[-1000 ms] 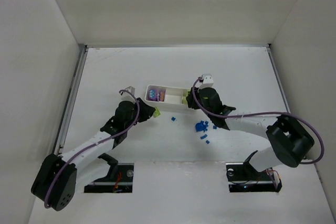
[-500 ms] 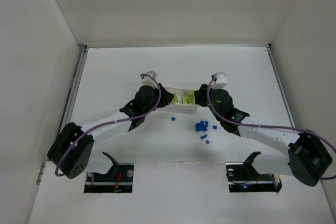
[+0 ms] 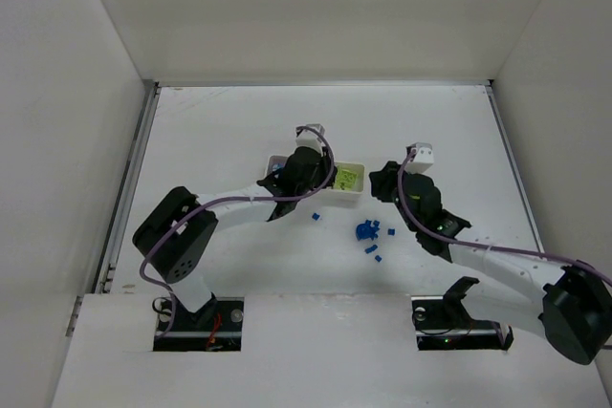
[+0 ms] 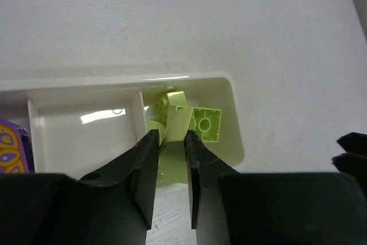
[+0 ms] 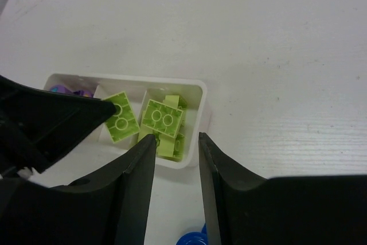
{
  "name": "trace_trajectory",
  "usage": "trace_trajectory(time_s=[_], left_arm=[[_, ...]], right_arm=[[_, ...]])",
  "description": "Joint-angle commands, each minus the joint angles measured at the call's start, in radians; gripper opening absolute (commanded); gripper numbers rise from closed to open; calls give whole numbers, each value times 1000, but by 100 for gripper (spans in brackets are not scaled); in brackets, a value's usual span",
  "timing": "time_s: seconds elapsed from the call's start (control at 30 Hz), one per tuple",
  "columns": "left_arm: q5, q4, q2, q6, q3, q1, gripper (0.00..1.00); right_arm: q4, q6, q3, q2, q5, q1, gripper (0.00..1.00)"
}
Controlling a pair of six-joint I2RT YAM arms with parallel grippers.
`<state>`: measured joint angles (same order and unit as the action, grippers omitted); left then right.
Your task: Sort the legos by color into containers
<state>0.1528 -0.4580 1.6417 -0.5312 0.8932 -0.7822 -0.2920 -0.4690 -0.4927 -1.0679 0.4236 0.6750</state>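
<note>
White desk (image 3: 210, 131), white walls (image 3: 57, 93). Left end effector (image 4: 170, 137) grips yellow-green brick (image 4: 176, 120) over right-end compartment of tray (image 4: 236, 136), same-colour bricks (image 4: 206, 124) inside. Right end effector (image 5: 176, 137) jaws apart, empty, beside tray; loose blue bricks (image 3: 365, 231) nearer to it.

**Top external:** fixed, high, behind the arm bases. Faces down and forward over the whole table (image 3: 239, 121); distant.

**Left wrist:** close, steep look down past the left gripper (image 4: 171, 137). The tray (image 4: 231, 113) end compartment lies just beyond the fingertips.

**Right wrist:** close, shallower slant past the right gripper (image 5: 176, 139). Same compartment ahead of the fingertips.

**Shared by all three:** that tray end with its yellow-green bricks (image 5: 163, 117).
</note>
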Motion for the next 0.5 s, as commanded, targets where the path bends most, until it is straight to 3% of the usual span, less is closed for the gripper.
trace_trajectory(time_s=[0.0,0.47], left_arm=[[76,-2,3,82,58,-19,15],[157,45,107,198,115,-88,15]], right_arm=[[-38,-19,3,42,10,2,42],[-39,-28,14,80,10,2,45]])
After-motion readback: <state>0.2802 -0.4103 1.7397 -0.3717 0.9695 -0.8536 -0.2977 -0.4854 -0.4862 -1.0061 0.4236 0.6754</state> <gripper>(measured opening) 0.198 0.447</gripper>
